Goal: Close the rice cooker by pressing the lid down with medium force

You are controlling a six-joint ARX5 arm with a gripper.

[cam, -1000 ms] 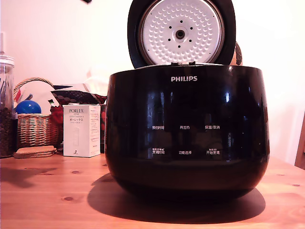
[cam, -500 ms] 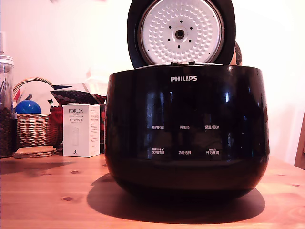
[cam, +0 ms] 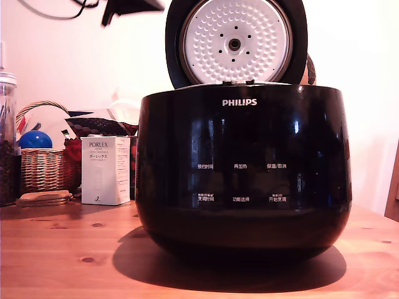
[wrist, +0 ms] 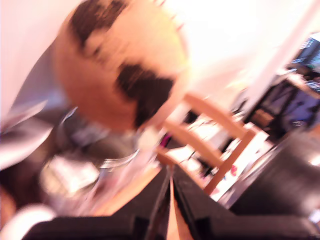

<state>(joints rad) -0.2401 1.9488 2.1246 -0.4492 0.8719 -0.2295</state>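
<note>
A bare stretch of pine counter (cam: 62, 249) lay nearest the exterior camera, and on it sat the rice cooker (cam: 243, 174), its glossy black body filling most of the frame. To the exterior view's left, farther back, stood a white box (cam: 105, 170), a wicker basket (cam: 43, 167) holding a blue ball (cam: 35, 139), and a glass jar (cam: 7, 137) at the frame's edge. Behind the pot's rim the lid (cam: 235, 42) stood upright on its rear hinge, its dimpled inner plate facing forward, fully open. Near the top of that view, just beside the lid's left edge, a dark, blurred part of the arm (cam: 131, 7) hung clear of the lid. In the smeared wrist view the fingers (wrist: 170, 205) appeared nearly together, holding nothing, a thin gap between them.

The press had not yet begun. The likely risks: a push landing low or off-centre on the slick dome could slide off, or shove the whole cooker across the counter; too light a press might leave the latch unlocked.
</note>
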